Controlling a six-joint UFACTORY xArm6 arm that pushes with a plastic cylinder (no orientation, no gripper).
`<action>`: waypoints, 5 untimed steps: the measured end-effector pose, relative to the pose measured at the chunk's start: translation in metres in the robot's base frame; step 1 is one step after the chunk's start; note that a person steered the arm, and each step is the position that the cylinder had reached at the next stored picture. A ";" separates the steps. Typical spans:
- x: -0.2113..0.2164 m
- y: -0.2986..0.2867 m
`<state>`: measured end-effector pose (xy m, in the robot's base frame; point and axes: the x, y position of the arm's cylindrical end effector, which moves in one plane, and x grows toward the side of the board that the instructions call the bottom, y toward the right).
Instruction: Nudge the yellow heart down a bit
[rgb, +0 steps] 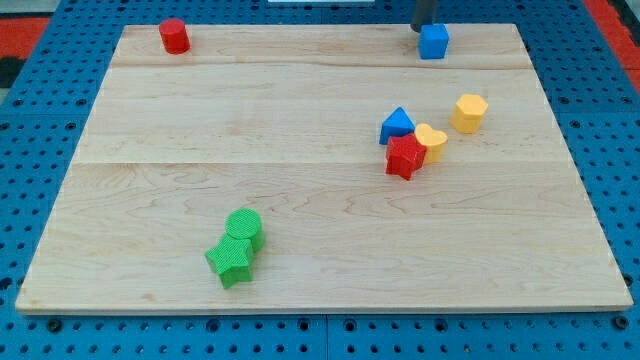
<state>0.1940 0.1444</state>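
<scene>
The yellow heart (433, 139) lies right of the board's centre. It touches the red star (405, 156) on its lower left. The blue triangle (397, 125) sits just to its upper left, and the yellow hexagon (468, 113) stands apart to its upper right. My tip (424, 28) is at the view's top edge, just behind the upper left of the blue cube (434, 41). It is far behind the heart.
A red cylinder (174, 36) stands at the top left of the wooden board (300, 120). A green cylinder (244, 227) and a green star (230, 260) touch each other at the lower left. Blue pegboard surrounds the board.
</scene>
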 end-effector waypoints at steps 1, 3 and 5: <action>0.015 0.028; 0.020 -0.011; 0.064 -0.045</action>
<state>0.2583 0.0992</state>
